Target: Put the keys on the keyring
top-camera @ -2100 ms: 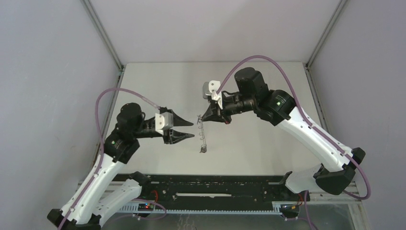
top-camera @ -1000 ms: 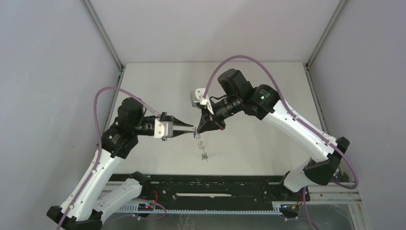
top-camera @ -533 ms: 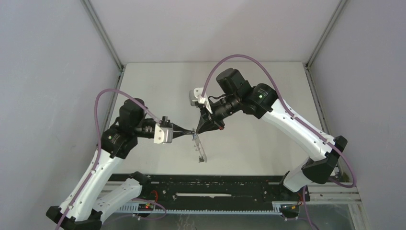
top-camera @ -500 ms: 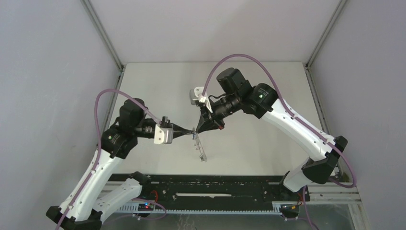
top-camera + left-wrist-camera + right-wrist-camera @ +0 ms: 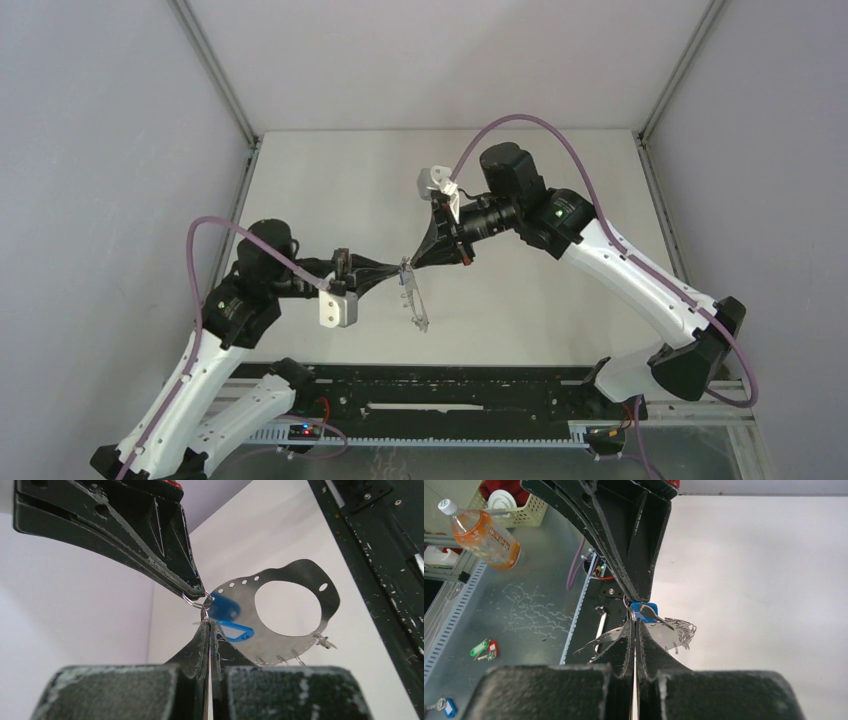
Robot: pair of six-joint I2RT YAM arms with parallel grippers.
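The keyring [image 5: 413, 303], a thin grey metal loop with small rings along one edge, hangs above the table between both arms. It shows again as a flat loop in the left wrist view [image 5: 300, 575] and edge-on in the right wrist view [image 5: 674, 632]. A blue-headed key [image 5: 225, 607] [image 5: 642, 609] hangs at its top corner. My left gripper [image 5: 400, 270] [image 5: 207, 624] is shut on a small ring there. My right gripper [image 5: 413, 262] [image 5: 634, 624] is shut on the adjoining small ring [image 5: 197, 600], tip to tip with the left. A black-headed key is not in view.
The black rail [image 5: 450, 385] runs along the table's near edge below the keyring. Beyond the table, the right wrist view shows a bottle [image 5: 486, 532], a basket [image 5: 519, 505] and loose coloured key tags [image 5: 484, 649] on a grey surface.
My left gripper closed on the small ring and its wrist rolled. The right arm drew slightly back to the right, still holding the keyring, which swung little.
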